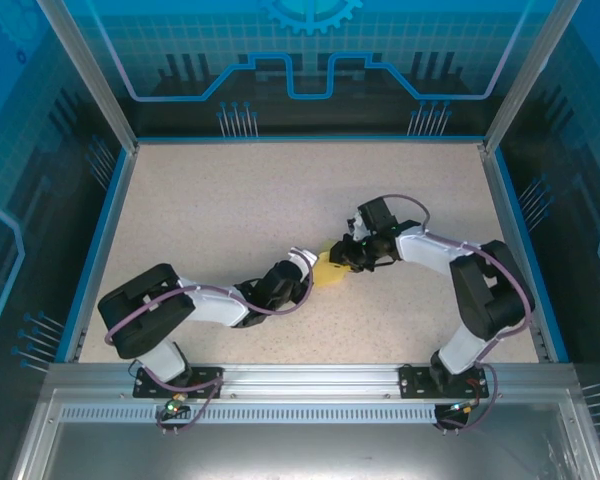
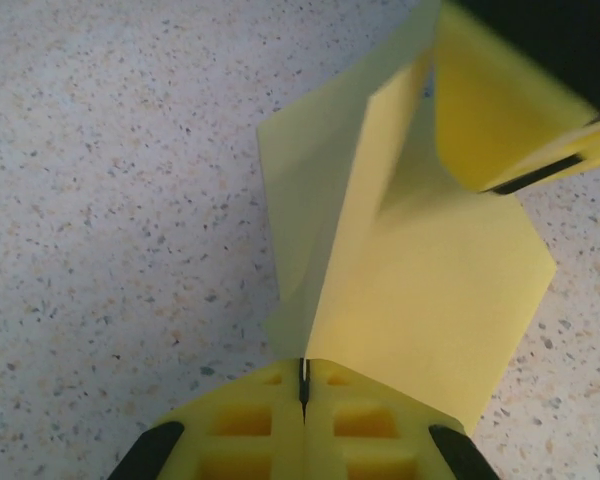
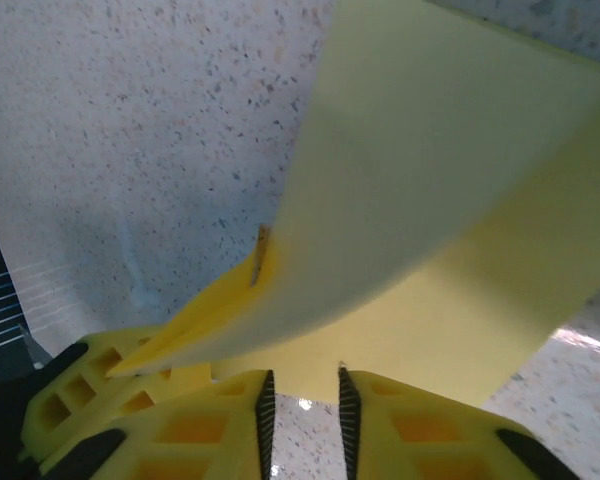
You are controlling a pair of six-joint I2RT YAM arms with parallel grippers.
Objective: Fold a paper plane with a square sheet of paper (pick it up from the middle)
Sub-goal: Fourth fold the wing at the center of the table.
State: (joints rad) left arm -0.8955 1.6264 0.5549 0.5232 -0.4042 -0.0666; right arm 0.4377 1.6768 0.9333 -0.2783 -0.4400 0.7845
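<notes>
Left claw (image 2: 302, 375) is clamped shut on the half-folded sheet (image 2: 420, 290), mid-frame over the tabletop (image 2: 110, 200). Right claw (image 3: 302, 390) stands slightly apart at its edge, gripping nothing I can see. Folding looks underway; next it must close on the raised side and press the crease.

A speckled beige surface (image 1: 240, 200) lies bare, edged by a blue rim (image 1: 310, 138). Blue panels (image 1: 310, 60) printed with circuit-like lines stand behind slanted metal posts (image 1: 85, 70). A slotted metal rail (image 1: 310, 410) runs along the near edge.
</notes>
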